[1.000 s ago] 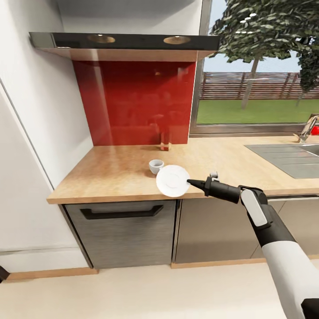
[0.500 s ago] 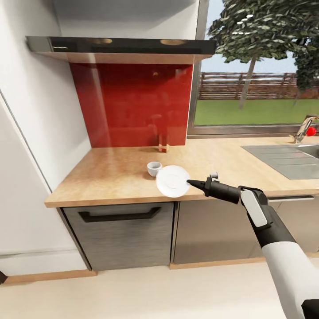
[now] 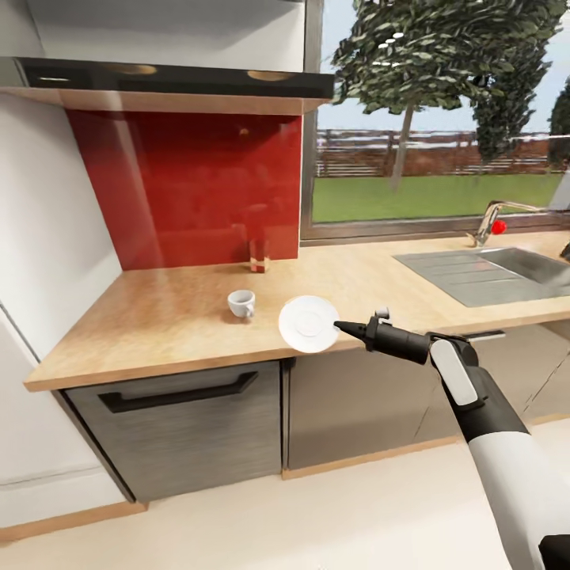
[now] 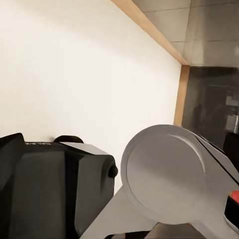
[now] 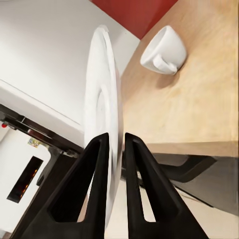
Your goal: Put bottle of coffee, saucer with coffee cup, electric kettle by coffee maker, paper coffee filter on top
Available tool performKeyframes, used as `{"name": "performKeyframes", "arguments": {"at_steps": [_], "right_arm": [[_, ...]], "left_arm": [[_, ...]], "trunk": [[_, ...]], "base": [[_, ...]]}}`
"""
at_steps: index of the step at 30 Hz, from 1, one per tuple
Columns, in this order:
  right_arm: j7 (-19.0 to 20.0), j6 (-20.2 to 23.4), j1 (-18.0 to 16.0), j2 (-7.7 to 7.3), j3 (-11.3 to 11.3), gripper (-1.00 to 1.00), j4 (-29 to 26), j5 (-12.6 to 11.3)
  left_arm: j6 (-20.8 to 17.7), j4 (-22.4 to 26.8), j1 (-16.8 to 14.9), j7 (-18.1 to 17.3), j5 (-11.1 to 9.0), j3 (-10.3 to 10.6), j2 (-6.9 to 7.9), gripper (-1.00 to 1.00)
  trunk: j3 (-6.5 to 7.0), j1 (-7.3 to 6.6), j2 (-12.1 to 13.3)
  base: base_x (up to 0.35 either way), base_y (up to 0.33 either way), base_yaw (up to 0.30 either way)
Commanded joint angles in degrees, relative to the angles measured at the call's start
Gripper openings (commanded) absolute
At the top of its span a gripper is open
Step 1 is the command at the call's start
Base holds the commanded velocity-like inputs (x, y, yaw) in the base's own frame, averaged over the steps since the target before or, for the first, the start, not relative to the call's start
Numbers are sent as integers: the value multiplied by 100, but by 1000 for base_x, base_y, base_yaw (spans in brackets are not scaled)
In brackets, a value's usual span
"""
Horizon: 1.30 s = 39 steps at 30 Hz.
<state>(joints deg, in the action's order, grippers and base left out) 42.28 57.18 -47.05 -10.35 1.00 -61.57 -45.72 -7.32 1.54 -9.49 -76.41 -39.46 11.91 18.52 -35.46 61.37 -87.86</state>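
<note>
My right gripper [image 3: 337, 324] is shut on the rim of the saucer [image 3: 307, 322], a small round white plate held on edge over the front edge of the countertop [image 3: 158, 317]. In the right wrist view the saucer [image 5: 102, 109] is pinched edge-on in my right gripper [image 5: 115, 138], between the two black fingers [image 5: 95, 172]. The white coffee cup [image 3: 241, 303] stands upright on the countertop, to the left of the saucer and apart from it. From the right wrist the coffee cup [image 5: 164, 50] appears beyond the saucer.
A steel sink [image 3: 491, 273] with a faucet [image 3: 491, 222] is inset at the right. A small glass item [image 3: 259, 256] stands by the red backsplash [image 3: 190, 182]. Grey cabinet fronts [image 3: 182, 419] run below. A black hood [image 3: 158, 79] overhangs.
The camera has swung to the right, bringing more of the sink into the picture. My right gripper and the saucer have travelled with it, so the saucer is now farther right of the cup.
</note>
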Motion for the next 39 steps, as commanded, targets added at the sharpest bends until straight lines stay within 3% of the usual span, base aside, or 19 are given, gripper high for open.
{"name": "performKeyframes", "arguments": {"at_steps": [1, 39], "right_arm": [[30, 26, -6, -2, 5, -100, 4, -16], [31, 28, -5, -2, 5, -100, 4, -16]], "left_arm": [[-62, 4, -1, -18, -53, 48, 2, 100], [-65, 4, -1, -15, -53, 48, 2, 100]], "trunk": [[-5, 0, -3], [-5, 0, -3]], "base": [[0, 0, -264], [0, 0, -265]]}}
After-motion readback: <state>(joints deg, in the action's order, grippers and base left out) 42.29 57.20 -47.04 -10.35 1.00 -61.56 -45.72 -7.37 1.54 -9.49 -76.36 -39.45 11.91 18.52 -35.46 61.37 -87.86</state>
